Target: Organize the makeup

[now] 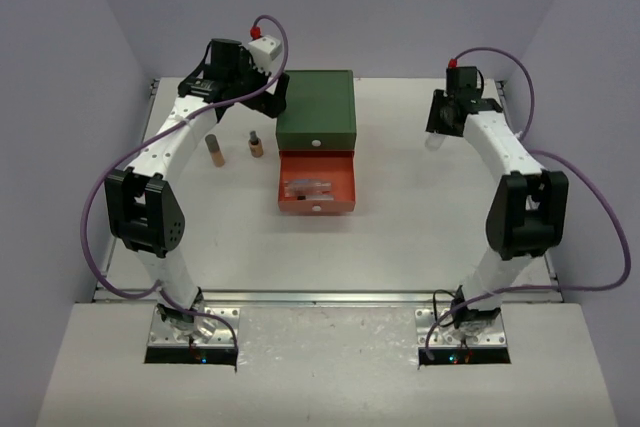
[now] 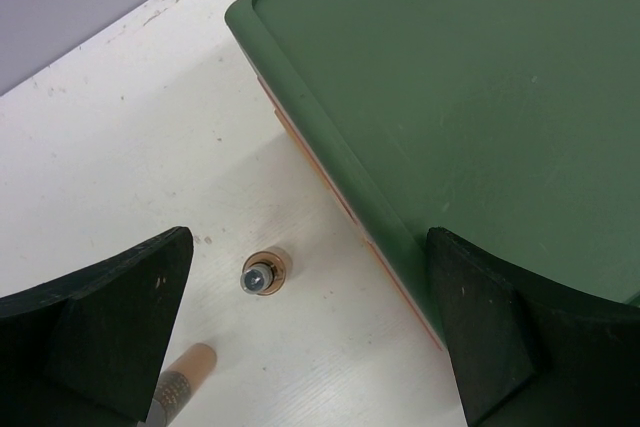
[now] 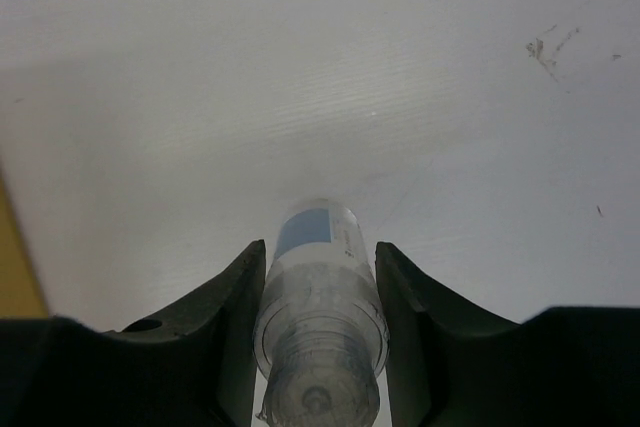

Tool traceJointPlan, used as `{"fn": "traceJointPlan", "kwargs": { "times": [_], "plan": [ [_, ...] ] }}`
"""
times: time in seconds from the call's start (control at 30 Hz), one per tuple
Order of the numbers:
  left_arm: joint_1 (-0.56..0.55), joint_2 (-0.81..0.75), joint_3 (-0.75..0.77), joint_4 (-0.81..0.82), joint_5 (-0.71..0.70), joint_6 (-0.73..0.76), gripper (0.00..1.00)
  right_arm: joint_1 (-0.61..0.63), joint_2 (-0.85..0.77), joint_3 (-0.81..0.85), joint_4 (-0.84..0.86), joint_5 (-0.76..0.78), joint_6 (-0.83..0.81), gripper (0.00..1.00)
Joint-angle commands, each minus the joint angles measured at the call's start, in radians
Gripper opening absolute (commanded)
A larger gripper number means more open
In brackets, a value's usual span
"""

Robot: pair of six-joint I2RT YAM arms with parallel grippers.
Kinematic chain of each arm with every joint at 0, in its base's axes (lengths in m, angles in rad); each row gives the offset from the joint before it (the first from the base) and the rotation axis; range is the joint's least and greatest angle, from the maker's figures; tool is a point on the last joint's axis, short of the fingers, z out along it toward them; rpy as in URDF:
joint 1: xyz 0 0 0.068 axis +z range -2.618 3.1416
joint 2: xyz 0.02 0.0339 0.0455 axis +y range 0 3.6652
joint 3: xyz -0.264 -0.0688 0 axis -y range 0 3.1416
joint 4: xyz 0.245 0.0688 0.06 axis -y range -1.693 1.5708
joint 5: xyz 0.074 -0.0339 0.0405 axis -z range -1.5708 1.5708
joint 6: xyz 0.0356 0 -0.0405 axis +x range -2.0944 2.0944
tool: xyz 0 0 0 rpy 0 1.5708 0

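Slippage worried me: right jaws clenched the smooth round clear bottle (image 3: 320, 332), left jaws hung released, so a quick swing might have dropped it.

Clear bottle (image 3: 318, 332) in right tool (image 3: 320, 249)

You can count three loose cosmetics: one peach tube (image 1: 212, 151), one brown bottle (image 1: 255, 145) and one clear bottle (image 3: 318, 297). There is one box (image 1: 316, 107), with one drawer (image 1: 337, 205) open. What lies in that drawer is too blurred for you to count.
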Motion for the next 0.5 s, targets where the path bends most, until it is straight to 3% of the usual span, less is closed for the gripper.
{"fn": "traceJointPlan", "kwargs": {
  "times": [0.0, 0.1, 0.2, 0.33, 0.47],
  "plan": [
    [-0.012, -0.013, 0.041, 0.023, 0.006, 0.004, 1.00, 0.098, -0.403, -0.112, 0.250, -0.198, -0.120, 0.04],
    [-0.010, -0.014, 0.035, 0.023, 0.014, 0.001, 1.00, 0.167, -0.595, -0.245, 0.419, -0.356, -0.117, 0.01],
    [-0.010, -0.014, 0.027, 0.027, 0.009, 0.001, 1.00, 0.281, -0.665, -0.335, 0.498, -0.509, -0.089, 0.00],
    [-0.010, -0.013, 0.025, 0.026, 0.002, 0.000, 1.00, 0.479, -0.610, -0.370, 0.564, -0.616, -0.077, 0.00],
    [-0.012, -0.020, 0.025, 0.017, 0.004, -0.003, 1.00, 0.614, -0.508, -0.354, 0.647, -0.584, -0.080, 0.01]
  ]
}}
